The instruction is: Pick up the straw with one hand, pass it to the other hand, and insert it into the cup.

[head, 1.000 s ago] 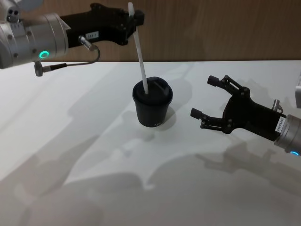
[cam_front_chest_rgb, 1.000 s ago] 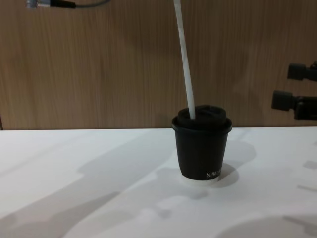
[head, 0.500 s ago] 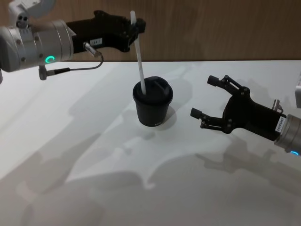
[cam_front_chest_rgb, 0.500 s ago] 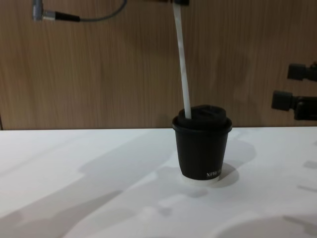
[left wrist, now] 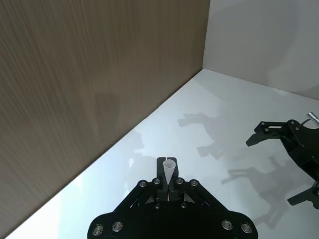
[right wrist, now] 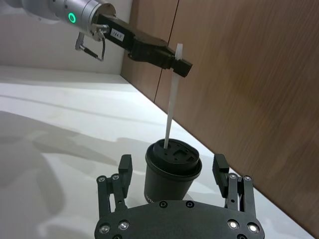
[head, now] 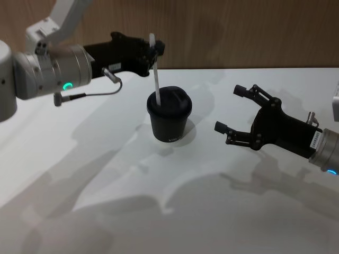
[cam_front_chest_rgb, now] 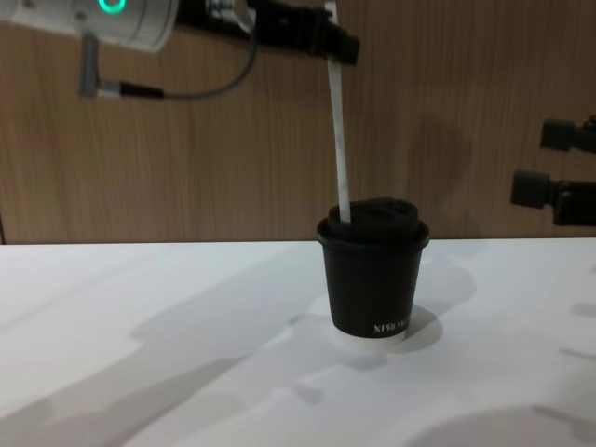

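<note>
Cup (head: 170, 119) and straw (head: 155, 79) stood together near the middle of the white bench (head: 106, 174), the small black cup upright with its domed lid on and white lettering low on its side. We saw the straw's lower end entering the lid on the side toward the robot's left, with the rest rising almost upright and leaning only slightly. Our left gripper (head: 154, 50), black with a bulky silver wrist, a green glowing ring and a thin cable, reached in from the left above the cup and was clenched on the straw close to its top end; a short tip of the straw stuck out above the fingers. In the left wrist view that tip (left wrist: 169, 169) showed pinched between the closed fingers.

Our right gripper (head: 229, 109) hung well to the right of the cup, apart from it, its two fingers spread wide and holding nothing. In its own wrist view the cup (right wrist: 173, 172) sat between and beyond those spread fingertips. A brown wooden wall (head: 238, 32) ran along the far edge of the bench, just behind the cup and the left gripper. Nothing lay on the bench between the cup and either gripper; we saw only their shadows on the white surface.
</note>
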